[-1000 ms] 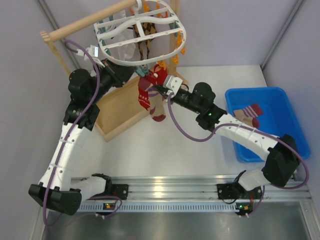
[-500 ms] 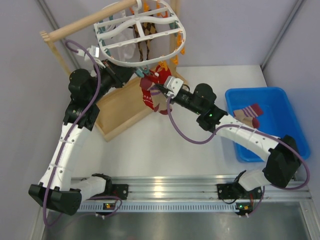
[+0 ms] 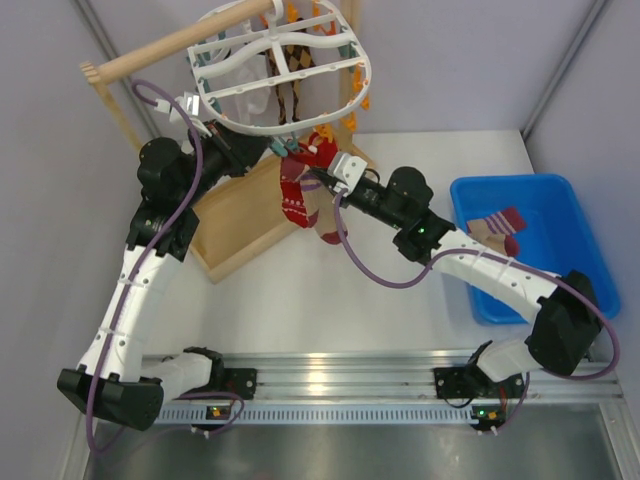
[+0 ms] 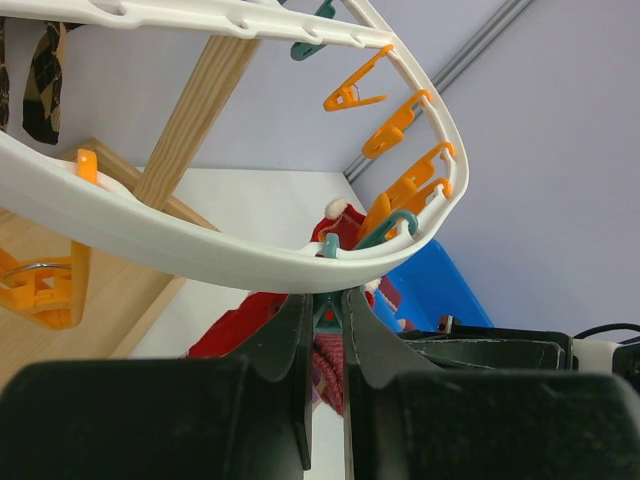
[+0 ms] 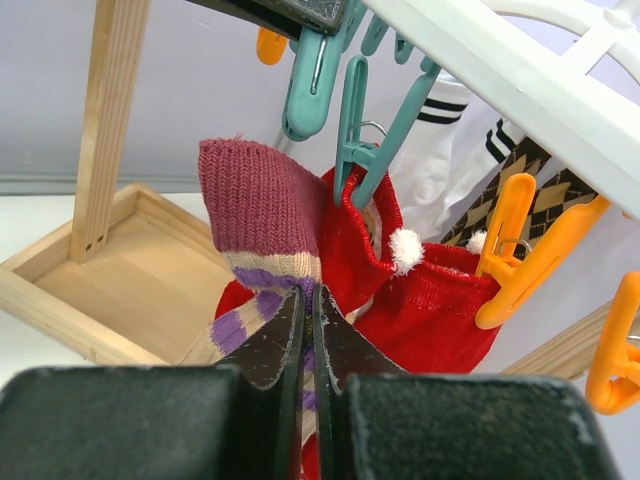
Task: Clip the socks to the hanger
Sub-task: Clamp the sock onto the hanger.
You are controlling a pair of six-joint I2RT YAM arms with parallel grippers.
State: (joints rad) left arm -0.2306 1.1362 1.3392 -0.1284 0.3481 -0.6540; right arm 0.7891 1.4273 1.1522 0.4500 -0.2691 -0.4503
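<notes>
A maroon-cuffed sock with beige and purple stripes is held up under the near rim of the hanger, and its cuff rises just beside the dangling clips. The right gripper grasps this sock, its two fingers pinched tight on the striped fabric just below the cuff. Right behind it hangs a red sock with white pom-poms. Its cuff reaches the lower end of a teal clip, and that clip bites the fabric.

The left gripper comes in from the opposite side beneath the white rim. Its fingers are drawn nearly together and squeeze a second teal clip that hangs from the frame, close above the maroon cuff. Orange clips dangle along the far curve of the hanger. A white sock with black bands and an argyle sock hang further back.

Below the hanger lies the wooden tray of a rack, and the two raised socks hang over its edge. A blue bin sits well to the right, beside the right arm, and in it lies one striped sock.
</notes>
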